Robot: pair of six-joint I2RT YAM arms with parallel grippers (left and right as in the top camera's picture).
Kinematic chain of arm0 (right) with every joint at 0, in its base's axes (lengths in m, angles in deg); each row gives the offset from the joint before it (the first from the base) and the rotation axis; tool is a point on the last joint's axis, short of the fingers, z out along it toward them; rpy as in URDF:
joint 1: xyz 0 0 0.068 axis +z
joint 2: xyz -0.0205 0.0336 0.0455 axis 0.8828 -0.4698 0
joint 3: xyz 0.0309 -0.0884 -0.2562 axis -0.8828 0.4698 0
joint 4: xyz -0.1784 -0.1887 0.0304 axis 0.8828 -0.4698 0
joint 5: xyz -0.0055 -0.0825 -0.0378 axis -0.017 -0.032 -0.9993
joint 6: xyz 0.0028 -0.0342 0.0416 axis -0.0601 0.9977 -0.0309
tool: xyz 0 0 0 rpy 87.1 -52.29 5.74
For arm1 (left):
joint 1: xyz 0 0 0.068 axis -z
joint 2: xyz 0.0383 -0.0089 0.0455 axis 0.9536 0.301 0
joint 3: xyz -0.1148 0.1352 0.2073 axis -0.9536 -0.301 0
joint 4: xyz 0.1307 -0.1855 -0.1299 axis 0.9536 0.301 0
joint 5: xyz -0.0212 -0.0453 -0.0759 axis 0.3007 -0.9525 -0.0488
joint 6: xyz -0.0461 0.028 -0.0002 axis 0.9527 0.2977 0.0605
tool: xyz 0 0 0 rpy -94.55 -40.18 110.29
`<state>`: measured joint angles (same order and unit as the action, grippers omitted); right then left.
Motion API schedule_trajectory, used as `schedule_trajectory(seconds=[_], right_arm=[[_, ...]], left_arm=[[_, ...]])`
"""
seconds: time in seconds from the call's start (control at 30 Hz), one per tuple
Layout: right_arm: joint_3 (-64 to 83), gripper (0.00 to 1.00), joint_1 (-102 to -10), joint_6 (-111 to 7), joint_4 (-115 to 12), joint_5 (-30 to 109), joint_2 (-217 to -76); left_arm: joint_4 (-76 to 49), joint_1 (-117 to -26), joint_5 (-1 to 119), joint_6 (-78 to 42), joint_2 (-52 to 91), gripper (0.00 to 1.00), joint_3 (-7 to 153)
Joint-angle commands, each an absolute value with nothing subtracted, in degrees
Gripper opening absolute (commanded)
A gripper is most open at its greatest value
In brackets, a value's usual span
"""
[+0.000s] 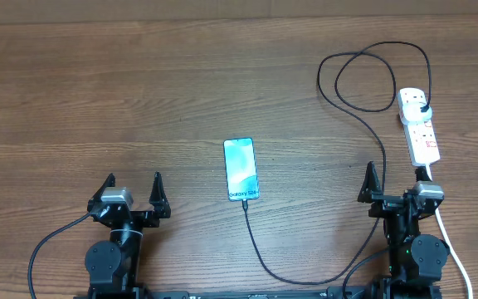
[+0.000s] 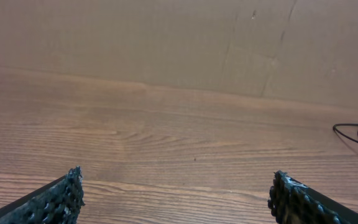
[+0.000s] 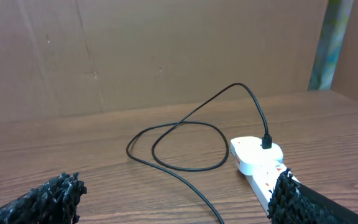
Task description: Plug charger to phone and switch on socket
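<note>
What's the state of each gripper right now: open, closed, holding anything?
Left gripper: open, holding nothing.
Right gripper: open, holding nothing.

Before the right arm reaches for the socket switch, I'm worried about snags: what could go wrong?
1. The charger runs close past the open right gripper. Moving forward could catch it and tug the phone.
2. The socket looks unfastened, so pressing a switch might slide it.

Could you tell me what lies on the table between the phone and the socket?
Overhead view: only the charger cable crosses the bare table between the phone and the socket.
</note>
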<state>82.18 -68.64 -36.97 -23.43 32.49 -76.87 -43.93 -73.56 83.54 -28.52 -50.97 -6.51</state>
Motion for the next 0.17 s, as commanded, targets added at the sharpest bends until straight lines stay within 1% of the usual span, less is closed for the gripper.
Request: schedule_trajectory(seconds=[0.0, 0.13], right_arm=[[82.8, 1.0, -68.4, -36.7, -23.3, 31.9, -76.2], [82.8, 1.0, -68.4, -36.7, -23.4, 31.9, -76.2]], left_arm=[[-43.8, -73.2, 83.5, -29.4, -51.4, 0.99, -6.7], [-43.8, -73.2, 83.5, -29.4, -51.4, 1.0, -6.7]])
